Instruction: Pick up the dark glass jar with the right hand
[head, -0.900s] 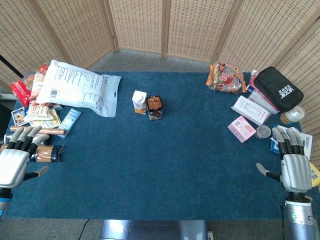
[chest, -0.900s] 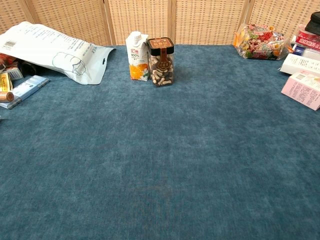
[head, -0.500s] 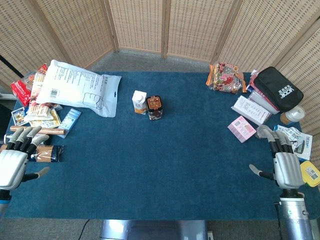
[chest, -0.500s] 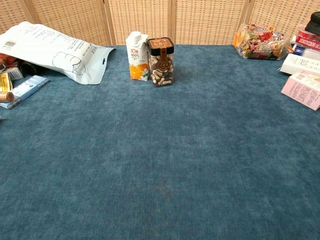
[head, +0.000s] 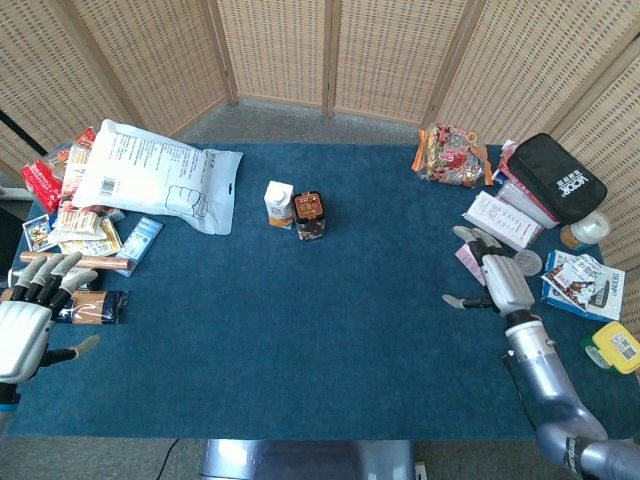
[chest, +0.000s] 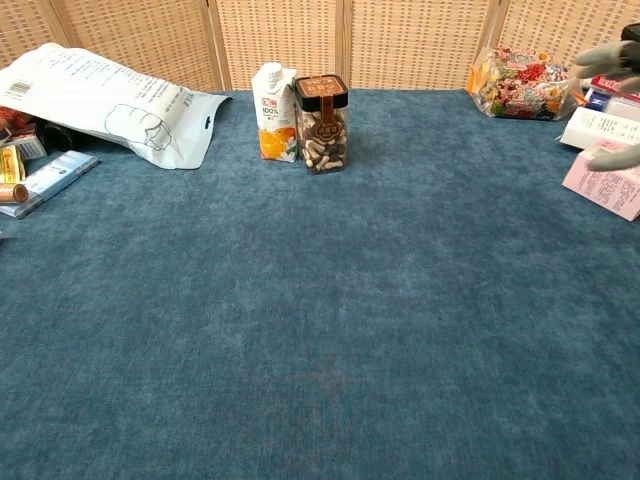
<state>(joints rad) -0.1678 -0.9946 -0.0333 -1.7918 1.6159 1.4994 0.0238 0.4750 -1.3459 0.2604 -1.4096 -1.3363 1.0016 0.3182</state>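
Note:
The dark glass jar (head: 309, 215) with a brown lid stands upright near the table's middle back, filled with pale and dark pieces; the chest view shows the jar (chest: 321, 124) close beside a small juice carton (chest: 270, 112). My right hand (head: 497, 282) hovers open over the table's right side, fingers spread, far right of the jar; only its fingertips (chest: 603, 55) enter the chest view at the right edge. At the near left corner my left hand (head: 28, 320) is open with nothing in it.
A large white bag (head: 155, 178) and several snack packets (head: 80, 232) crowd the left side. On the right lie a pink box (head: 480, 258), a white box (head: 501, 220), a black pouch (head: 555, 177) and a candy bag (head: 453, 155).
My right hand has moved up and leftward from the near right corner over the table, its fingertips now entering the chest view. The left hand and the jar have stayed put.

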